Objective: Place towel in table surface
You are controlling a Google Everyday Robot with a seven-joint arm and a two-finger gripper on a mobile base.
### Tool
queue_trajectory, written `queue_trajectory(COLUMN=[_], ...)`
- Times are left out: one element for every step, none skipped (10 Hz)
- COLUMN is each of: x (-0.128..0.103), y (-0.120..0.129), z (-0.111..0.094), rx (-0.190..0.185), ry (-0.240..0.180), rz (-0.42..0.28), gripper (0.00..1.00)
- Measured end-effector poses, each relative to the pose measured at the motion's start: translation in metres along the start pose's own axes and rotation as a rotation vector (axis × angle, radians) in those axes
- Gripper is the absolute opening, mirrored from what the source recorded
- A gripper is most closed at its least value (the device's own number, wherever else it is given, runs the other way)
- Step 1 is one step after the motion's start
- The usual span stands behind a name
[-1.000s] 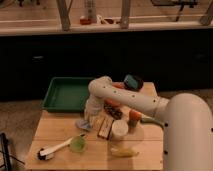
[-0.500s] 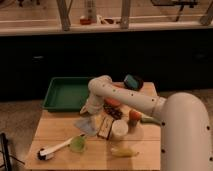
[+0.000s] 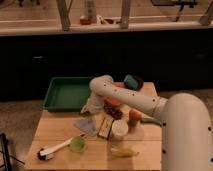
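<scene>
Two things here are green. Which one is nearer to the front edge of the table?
The small green cup, beside the brush. The green tray is large, flat and at the back left. The gripper hangs over the towel.

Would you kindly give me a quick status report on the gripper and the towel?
Gripper open, just above the towel. Towel lying on the table surface, not held. Green cup and flat box close by, not blocking.

gripper [image 3: 90, 108] still just abv towel
</scene>
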Motion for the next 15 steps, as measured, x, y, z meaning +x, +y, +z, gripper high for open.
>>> queue_trajectory(x=[0.0001, 0.0005, 0.0000, -0.0006, 0.0002, 0.0004, 0.0000, -0.0010, -0.0019, -0.0012, -0.0007, -0.0010, -0.0016, -0.0015, -0.0013], y=[0.0005, 0.0014, 0.0028, 0.0053, 0.0081, 0.0093, 0.0092, 0.0086, 0.0082, 0.0093, 0.0099, 0.0097, 0.0092, 0.0093, 0.0095], z=[-0.0003, -0.0007, -0.0007, -0.0020, -0.0029, -0.0040, -0.0044, -0.0043, -0.0048, -0.0056, -0.0057, -0.0056, -0.0054, -0.0054, -0.0055], rx=[0.001, 0.001, -0.001, -0.002, -0.003, -0.001, 0.000, -0.001, -0.001, -0.002, -0.003, -0.003, -0.003, -0.003, -0.003], ry=[-0.003, -0.005, -0.008, -0.009, -0.012, -0.013, -0.015, -0.017, -0.019, -0.020, -0.020, -0.020, -0.020, -0.020, -0.020], rz=[-0.001, -0.002, -0.005, -0.009, -0.011, -0.014, -0.018, -0.024, -0.028, -0.030, -0.029, -0.029, -0.031, -0.030, -0.030], gripper=[0.80, 0.80, 0.80, 0.80, 0.80, 0.80, 0.80, 0.80, 0.80, 0.80, 0.80, 0.80, 0.80, 0.80, 0.80])
